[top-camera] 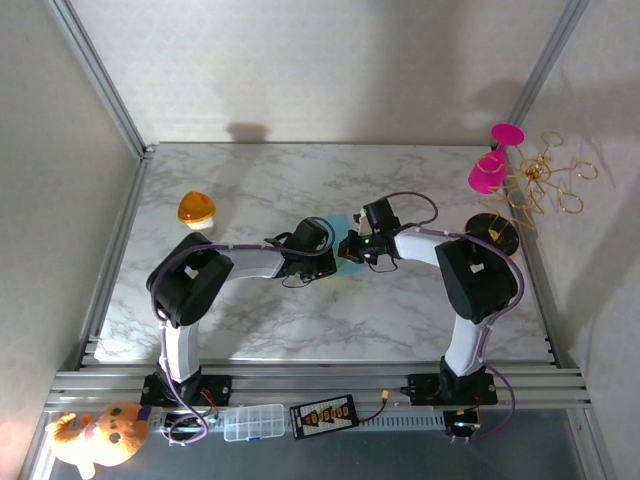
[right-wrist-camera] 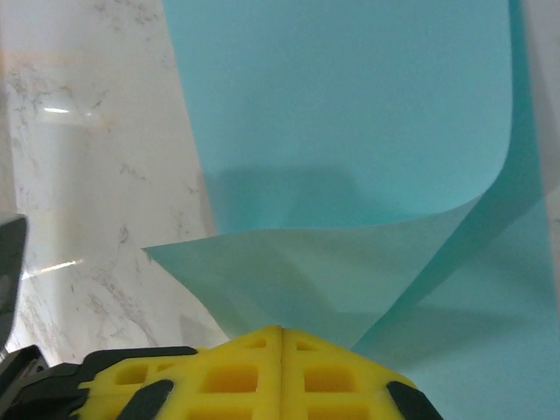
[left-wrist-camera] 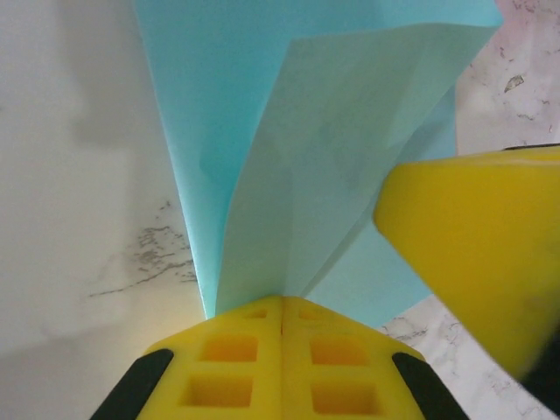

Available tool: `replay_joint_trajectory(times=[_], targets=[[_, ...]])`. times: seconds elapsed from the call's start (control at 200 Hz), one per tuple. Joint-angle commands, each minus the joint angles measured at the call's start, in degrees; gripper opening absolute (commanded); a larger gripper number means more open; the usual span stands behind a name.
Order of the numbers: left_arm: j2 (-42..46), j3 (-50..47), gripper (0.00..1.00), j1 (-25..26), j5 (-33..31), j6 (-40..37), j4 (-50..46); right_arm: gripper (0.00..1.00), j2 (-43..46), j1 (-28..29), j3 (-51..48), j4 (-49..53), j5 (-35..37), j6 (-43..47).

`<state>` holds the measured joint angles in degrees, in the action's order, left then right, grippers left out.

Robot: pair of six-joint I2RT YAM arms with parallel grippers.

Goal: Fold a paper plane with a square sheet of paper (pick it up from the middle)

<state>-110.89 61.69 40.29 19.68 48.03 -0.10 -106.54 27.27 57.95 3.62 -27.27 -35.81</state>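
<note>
Top external view: both arms reach inward and meet near the middle of the white marbled counter [top-camera: 300, 180]. The thin teal-blue sheet of paper [top-camera: 352, 266] lies there, partly hidden under their wrists. An orange dome-shaped object [top-camera: 197, 208] sits well apart to the left, and a bright pink cup-shaped object [top-camera: 487, 172] is near the far right corner.

From the left wrist, the yellow left fingers [left-wrist-camera: 262, 319] are pressed together, clamped on a raised fold of the sheet that fans out from their tips. One of the right fingers [left-wrist-camera: 472, 254] is just beside that fold.

From the right wrist, the right fingers [right-wrist-camera: 262, 346] are likewise together, pinching a lifted, curling flap while the rest lies flat on the counter.
</note>
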Motion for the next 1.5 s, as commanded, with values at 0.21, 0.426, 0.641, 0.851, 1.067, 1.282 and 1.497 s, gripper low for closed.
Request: replay_joint_trajectory(times=[0.21, 0.426, 0.641, 0.851, 1.067, 1.282, 1.497], targets=[[3.1, 0.7, 0.01, -0.3, 1.6, -0.5, -1.1, 0.01, -4.5, 0.3, 0.9, 4.4, 4.3, 0.0], [2.3, 2.1, 0.07, -0.7, -0.8, -0.6, -1.4, 0.01, -4.5, 0.3, 0.9, 4.9, 5.0, 0.3], [-1.2, 3.4, 0.06, -0.5, 0.6, -0.9, -1.7, 0.01, -4.6, 0.3, 1.2, 5.1, 5.0, 0.3], [-2.1, 1.4, 0.05, -0.1, -0.5, -2.7, -5.3, 0.01, -5.2, 0.3, 1.4, 5.9, 5.8, 0.0], [0.3, -0.6, 0.03, 0.9, -0.4, -5.1, -9.6, 0.01, -5.6, 0.3, 1.4, 6.8, 7.1, -0.7], [7.9, -1.3, 0.04, -0.3, -0.8, -7.9, -12.9, 0.01, -4.0, 0.7, -0.1, 5.9, 6.8, -3.8], [13.8, -5.4, 0.05, -2.9, -4.9, 1.7, 1.3, 0.00, -0.4, 3.0, -3.5, 1.0, 5.6, -15.4]])
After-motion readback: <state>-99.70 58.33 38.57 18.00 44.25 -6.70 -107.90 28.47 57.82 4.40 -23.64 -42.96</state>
